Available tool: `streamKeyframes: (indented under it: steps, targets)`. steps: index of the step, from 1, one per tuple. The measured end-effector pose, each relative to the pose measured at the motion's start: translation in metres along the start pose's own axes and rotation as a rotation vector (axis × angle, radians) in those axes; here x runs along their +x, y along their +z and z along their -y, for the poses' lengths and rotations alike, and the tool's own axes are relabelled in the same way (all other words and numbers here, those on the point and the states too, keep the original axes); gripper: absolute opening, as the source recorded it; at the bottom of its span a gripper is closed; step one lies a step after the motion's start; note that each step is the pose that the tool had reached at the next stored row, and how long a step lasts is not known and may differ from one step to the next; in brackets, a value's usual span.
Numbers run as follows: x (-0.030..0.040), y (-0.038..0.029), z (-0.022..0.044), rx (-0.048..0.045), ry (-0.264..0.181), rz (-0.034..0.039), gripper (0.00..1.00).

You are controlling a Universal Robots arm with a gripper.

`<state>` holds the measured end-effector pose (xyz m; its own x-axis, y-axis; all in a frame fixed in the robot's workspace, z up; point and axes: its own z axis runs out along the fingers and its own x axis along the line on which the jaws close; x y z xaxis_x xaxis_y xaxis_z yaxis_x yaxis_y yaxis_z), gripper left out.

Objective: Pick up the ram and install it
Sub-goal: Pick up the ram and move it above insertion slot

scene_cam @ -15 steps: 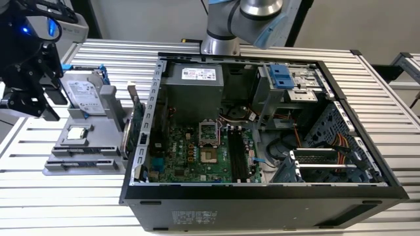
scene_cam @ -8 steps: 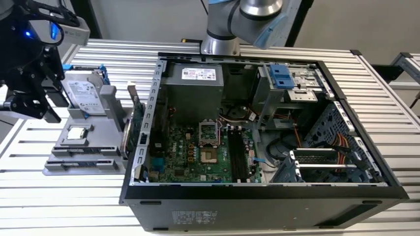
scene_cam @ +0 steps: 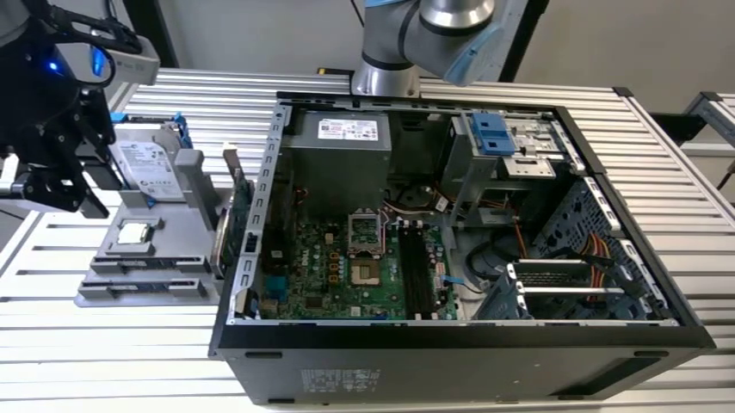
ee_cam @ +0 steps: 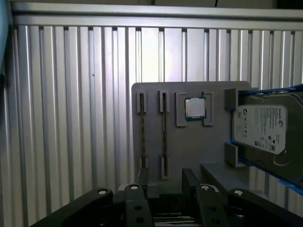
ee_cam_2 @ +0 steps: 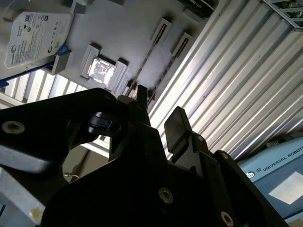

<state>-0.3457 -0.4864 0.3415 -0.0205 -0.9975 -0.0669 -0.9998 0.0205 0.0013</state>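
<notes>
Two ram sticks stand on edge in the slots of a grey fixture plate (ee_cam: 189,151): one ram stick (ee_cam: 164,127) and a second ram stick (ee_cam: 142,132) beside it. Both also appear in the second wrist view, as ram (ee_cam_2: 147,56) and its neighbour (ee_cam_2: 166,71). My gripper (ee_cam: 165,182) hovers above the plate's edge, open, with nothing between its fingers (ee_cam: 142,178). In the exterior view my gripper (scene_cam: 58,194) hangs at the far left over the fixture (scene_cam: 150,258). The black motherboard slots (scene_cam: 416,275) lie inside the open computer case (scene_cam: 460,335).
On the fixture sit a square processor chip (ee_cam: 194,108) and a silver hard drive (ee_cam: 261,127). A green card (scene_cam: 233,228) stands on edge between fixture and case. The ribbed aluminium table (ee_cam: 71,118) spreads all round. The arm's base (scene_cam: 385,77) stands behind the case.
</notes>
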Motion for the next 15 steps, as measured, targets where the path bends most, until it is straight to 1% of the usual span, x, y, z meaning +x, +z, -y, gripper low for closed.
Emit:
streamKeyframes:
  steps: [3, 5, 6, 13, 15]
  targets:
    - [0.0002, 0.0029, 0.0000, 0.0001, 0.000, -0.0001, 1.00]
    - [0.0004, 0.0061, 0.0000, 0.0001, 0.000, -0.0010, 1.00]
    - [0.0005, 0.0077, 0.0000, 0.0001, 0.001, -0.0027, 1.00]
    - [0.0011, 0.0171, 0.0000, 0.0006, 0.001, -0.0258, 1.00]
    - [0.0013, 0.0195, 0.0001, 0.0006, 0.000, -0.0278, 1.00]
